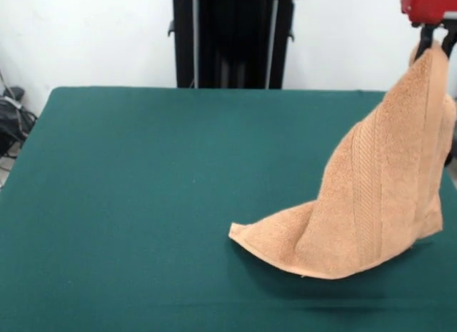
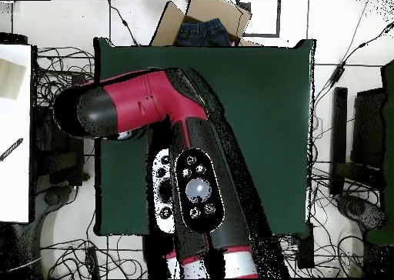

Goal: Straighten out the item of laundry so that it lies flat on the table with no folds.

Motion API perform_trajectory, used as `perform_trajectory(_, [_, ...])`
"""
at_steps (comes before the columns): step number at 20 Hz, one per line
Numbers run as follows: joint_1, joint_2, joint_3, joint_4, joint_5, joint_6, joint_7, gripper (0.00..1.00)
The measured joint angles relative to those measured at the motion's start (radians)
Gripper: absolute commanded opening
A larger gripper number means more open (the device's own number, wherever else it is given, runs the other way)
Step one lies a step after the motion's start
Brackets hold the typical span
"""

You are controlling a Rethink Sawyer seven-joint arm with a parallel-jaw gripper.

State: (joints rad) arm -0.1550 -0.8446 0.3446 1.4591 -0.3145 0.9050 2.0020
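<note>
The gripper (image 1: 437, 45) is clamped on the top corner of the towel (image 1: 371, 203), its dark fingers (image 1: 425, 41) pinching the cloth just beneath the red wrist housing. From that hold the towel hangs as a tall, tapering drape — one woven band runs down its face from near the pinch point toward the table (image 1: 143, 203). The lower part of the towel rests on the green top; a folded flap extends sideways from the foot of the drape and lies flat, ending in a corner. The towel is not spread out: most of it is lifted clear of the table.

In the overhead view the red and black arm (image 2: 146, 108) reaches across the table (image 2: 269, 100) — the towel is hidden beneath it. A cardboard box (image 2: 204, 19) holding dark cloth sits just beyond the table's edge opposite the robot's base.
</note>
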Motion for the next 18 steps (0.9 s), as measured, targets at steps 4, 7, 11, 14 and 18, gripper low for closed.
perform_trajectory(4, [-0.003,-0.023,-0.025,0.037,0.015,-0.078,0.0,0.0])
perform_trajectory(7, [-0.002,-0.039,-0.042,0.045,0.026,-0.082,0.0,0.0])
perform_trajectory(11, [0.0,-0.056,-0.055,0.043,0.047,-0.063,0.0,0.0])
perform_trajectory(14, [0.0,-0.058,-0.055,0.043,0.062,-0.06,0.0,0.0])
perform_trajectory(18, [0.0,-0.052,-0.055,0.043,0.068,-0.06,0.0,0.0])
